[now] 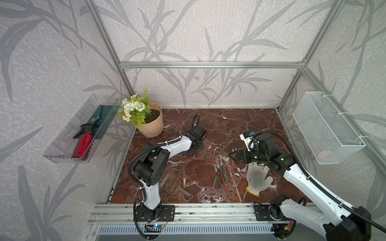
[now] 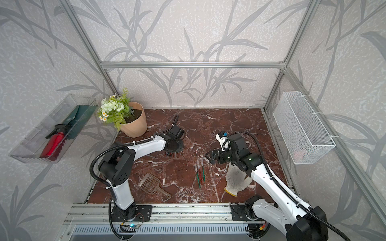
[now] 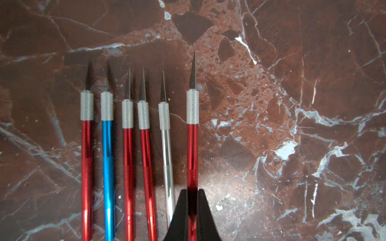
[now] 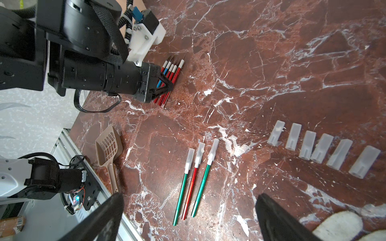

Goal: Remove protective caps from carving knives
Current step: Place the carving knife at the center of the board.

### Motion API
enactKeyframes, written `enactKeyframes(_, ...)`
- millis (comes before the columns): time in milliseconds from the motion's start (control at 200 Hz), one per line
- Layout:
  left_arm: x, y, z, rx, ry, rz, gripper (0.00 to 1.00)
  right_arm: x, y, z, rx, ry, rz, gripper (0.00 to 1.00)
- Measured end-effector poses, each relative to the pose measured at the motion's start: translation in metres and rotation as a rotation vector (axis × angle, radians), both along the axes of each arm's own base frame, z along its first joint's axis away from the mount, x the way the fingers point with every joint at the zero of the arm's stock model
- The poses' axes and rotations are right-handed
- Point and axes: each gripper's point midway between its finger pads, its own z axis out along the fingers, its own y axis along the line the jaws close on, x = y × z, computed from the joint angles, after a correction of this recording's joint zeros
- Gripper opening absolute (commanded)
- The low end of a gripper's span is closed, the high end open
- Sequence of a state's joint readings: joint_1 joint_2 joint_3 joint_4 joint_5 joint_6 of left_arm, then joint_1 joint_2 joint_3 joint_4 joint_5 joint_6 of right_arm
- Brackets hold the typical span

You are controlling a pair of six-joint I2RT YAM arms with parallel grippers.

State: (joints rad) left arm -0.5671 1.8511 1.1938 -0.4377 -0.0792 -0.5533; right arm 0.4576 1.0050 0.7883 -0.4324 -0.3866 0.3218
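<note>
My left gripper is shut on the red handle of an uncapped carving knife. That knife sits at the end of a row of several bare-bladed knives with red, blue and silver handles, low over the marble. In both top views this gripper points down over the row. Three capped knives, green, red, green, lie side by side mid-table. Several loose protective caps lie in a row. My right gripper hangs open above the capped knives, holding nothing.
A white work glove lies under the right arm. A brown slotted scoop lies front left and a flower pot stands at the back left. A wire basket and a clear tray with a red spray bottle hang on the side walls.
</note>
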Motion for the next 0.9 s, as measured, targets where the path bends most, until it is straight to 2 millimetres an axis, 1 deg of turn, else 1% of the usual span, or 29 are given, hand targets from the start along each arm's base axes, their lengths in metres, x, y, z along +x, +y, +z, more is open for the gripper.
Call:
enactKeyframes(315,0.004,-0.003,-0.004,-0.008,-0.008,0.007,0.06,0.0,0.0,0.0,0.0,-0.001,-0.003,0.99)
enactKeyframes(901,-0.001,0.002,-0.015,0.009,0.014,0.02,0.06,0.0,0.0,0.0,-0.001,-0.001,-0.004,0.99)
